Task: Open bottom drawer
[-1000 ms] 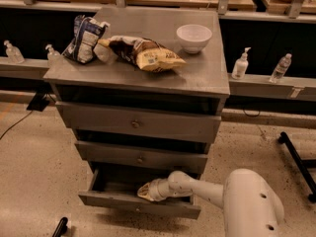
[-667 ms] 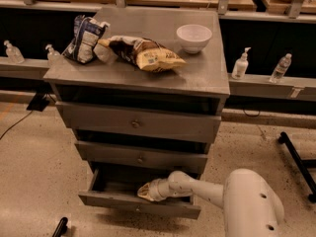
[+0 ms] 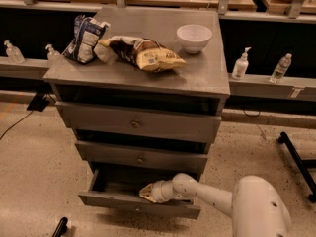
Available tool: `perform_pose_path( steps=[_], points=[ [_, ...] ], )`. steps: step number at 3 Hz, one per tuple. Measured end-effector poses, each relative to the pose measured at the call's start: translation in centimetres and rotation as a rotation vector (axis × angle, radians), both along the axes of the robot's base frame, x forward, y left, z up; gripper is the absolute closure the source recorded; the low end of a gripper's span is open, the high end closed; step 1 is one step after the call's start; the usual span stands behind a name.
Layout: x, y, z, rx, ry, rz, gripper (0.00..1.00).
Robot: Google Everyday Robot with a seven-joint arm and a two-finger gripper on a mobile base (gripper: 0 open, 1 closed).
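Note:
The grey cabinet has three drawers. The bottom drawer (image 3: 118,202) is pulled partly out, showing its dark inside, with its small round knob on the front. My white arm reaches in from the lower right. My gripper (image 3: 148,192) sits just over the drawer's front edge, near the middle, with its tip inside the drawer opening. The mid-sized drawer (image 3: 140,158) and the top drawer (image 3: 136,123) above are shut.
On the cabinet top (image 3: 207,78) lie a blue-white chip bag (image 3: 85,39), a brown-yellow snack bag (image 3: 145,54) and a white bowl (image 3: 194,37). Bottles stand on the ledge behind, left (image 3: 12,52) and right (image 3: 240,64). A black stand leg (image 3: 296,159) crosses the floor at right.

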State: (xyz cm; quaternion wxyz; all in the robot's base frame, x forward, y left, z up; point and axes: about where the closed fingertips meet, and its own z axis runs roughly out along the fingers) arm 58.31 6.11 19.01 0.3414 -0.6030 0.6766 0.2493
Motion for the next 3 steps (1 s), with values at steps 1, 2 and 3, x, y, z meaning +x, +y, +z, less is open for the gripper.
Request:
perform_pose_path(
  steps=[1,2,3],
  points=[
    [-0.1,-1.9,1.7,0.158,-0.05,-0.044,0.94],
    [0.3,-3.5,2.4,0.226,-0.098,-0.069,0.98],
    [1.0,-3.5,2.7,0.18,-0.119,-0.07,0.98]
  ],
)
